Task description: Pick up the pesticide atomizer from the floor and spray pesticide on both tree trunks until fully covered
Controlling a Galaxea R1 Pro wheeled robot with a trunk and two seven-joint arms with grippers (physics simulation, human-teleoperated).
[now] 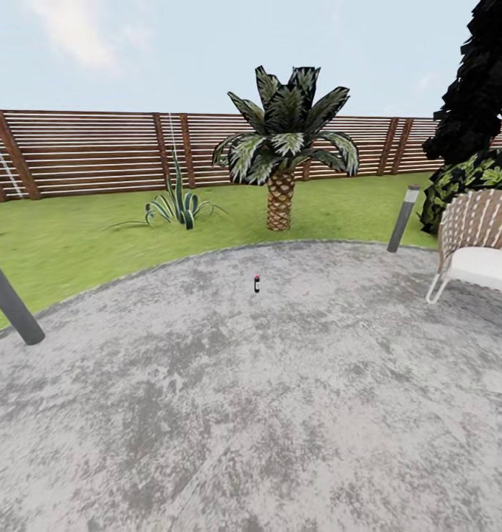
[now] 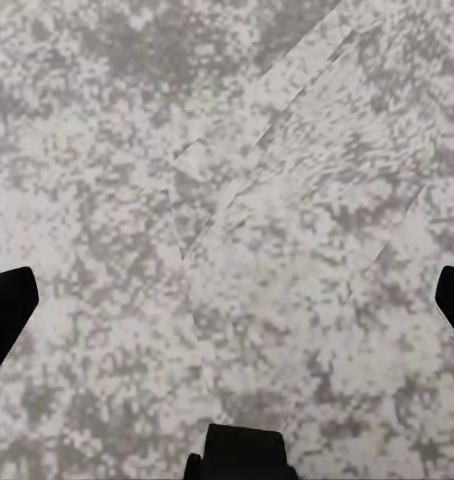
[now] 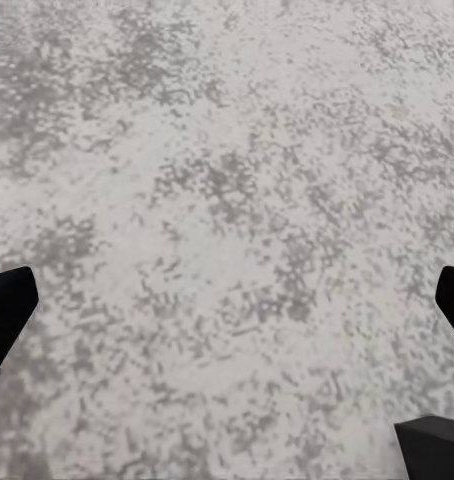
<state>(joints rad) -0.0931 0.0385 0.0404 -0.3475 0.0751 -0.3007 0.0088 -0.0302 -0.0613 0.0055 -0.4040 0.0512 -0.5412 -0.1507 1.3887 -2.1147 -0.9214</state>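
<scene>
Both end effectors, left (image 2: 227, 300) and right (image 3: 227, 300), hang released, fingers spread over grey paving. Pesticide atomizer (image 1: 257, 283) stands upright before the palm (image 1: 280, 193), well ahead; a hasty approach could topple it.

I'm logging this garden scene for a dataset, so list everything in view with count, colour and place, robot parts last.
pesticide atomizer: one, small, red and dark, upright on the paving, centre.
paving: one, mottled grey, foreground.
lawn: one, green, behind the paving.
fence: one, brown slats, along the back.
palm: one, scaly brown trunk, on the lawn.
spiky plant: one, green, left of the palm.
posts: two, grey, at the paving's edge.
chair: one, white woven, right.
dark tree: one, blackish, far right.
left gripper: fingers black, wide apart over paving.
right gripper: same.
</scene>
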